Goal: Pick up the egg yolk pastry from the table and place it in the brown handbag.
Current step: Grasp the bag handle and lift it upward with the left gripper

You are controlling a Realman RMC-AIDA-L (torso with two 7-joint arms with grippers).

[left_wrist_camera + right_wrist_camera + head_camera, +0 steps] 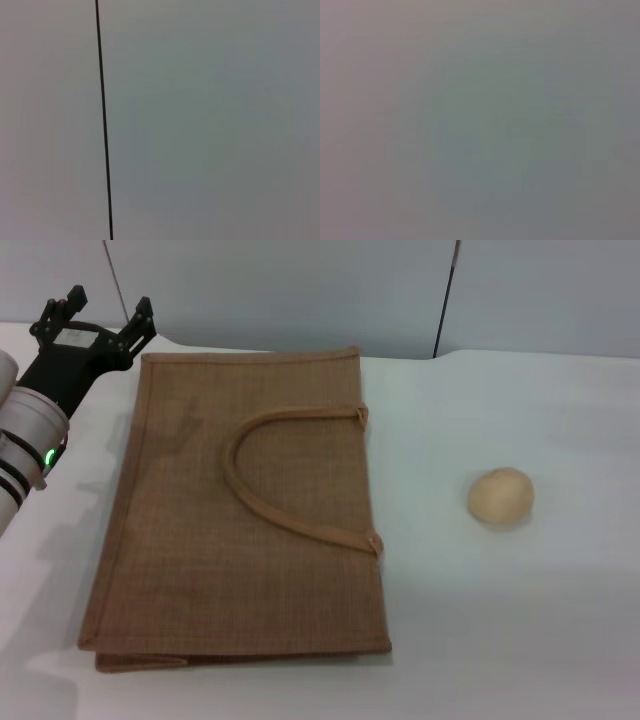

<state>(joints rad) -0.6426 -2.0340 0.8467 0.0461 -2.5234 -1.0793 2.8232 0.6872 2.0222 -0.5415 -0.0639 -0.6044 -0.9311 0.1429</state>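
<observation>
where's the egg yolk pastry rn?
Head view: the small round pale tan egg yolk pastry sits on the white table, on the robot's right, apart from the flat brown woven handbag.

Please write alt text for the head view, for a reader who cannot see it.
A large flat brown woven handbag with curved tan handles lies on a plain white table, and a small round pale tan egg yolk pastry sits apart on its right. The black left gripper, open, hovers at the bag's far left corner.
</observation>
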